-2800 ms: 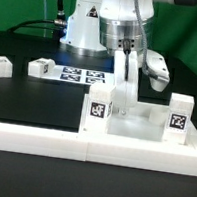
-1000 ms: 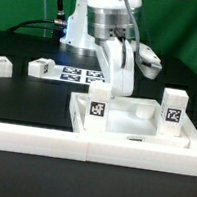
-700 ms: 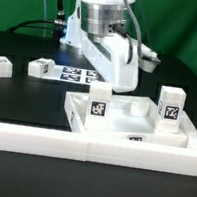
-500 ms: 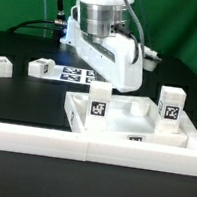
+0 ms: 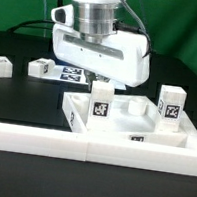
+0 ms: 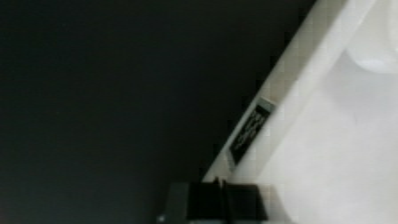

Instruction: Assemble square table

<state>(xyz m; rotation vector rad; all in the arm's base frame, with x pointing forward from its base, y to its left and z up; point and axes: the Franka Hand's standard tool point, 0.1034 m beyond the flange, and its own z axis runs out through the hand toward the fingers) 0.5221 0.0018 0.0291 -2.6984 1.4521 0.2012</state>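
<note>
The square table's white slab [image 5: 134, 122] lies against the low front wall, rim up. Two tagged legs stand upright on it, one at its near left corner [image 5: 102, 100] and one at its right [image 5: 170, 104]. Two more legs [image 5: 0, 65] [image 5: 40, 67] lie loose at the exterior view's left. My gripper [image 5: 95, 76] hangs just behind the left upright leg, its broad white hand facing the camera and its fingertips mostly hidden. In the wrist view the dark fingers [image 6: 210, 201] are pressed together with nothing between them, beside the slab's rim [image 6: 311, 110] and its tag [image 6: 254, 125].
The long low white wall [image 5: 41, 139] runs along the front of the black tabletop. The marker board [image 5: 73, 75] lies flat behind the gripper. The arm's base stands at the back, in front of a green backdrop.
The slab has slid toward the exterior view's left and turned a little. Over the last second my hand has swung round from slanted to broadside and risen slightly; the fingers finished closing.
</note>
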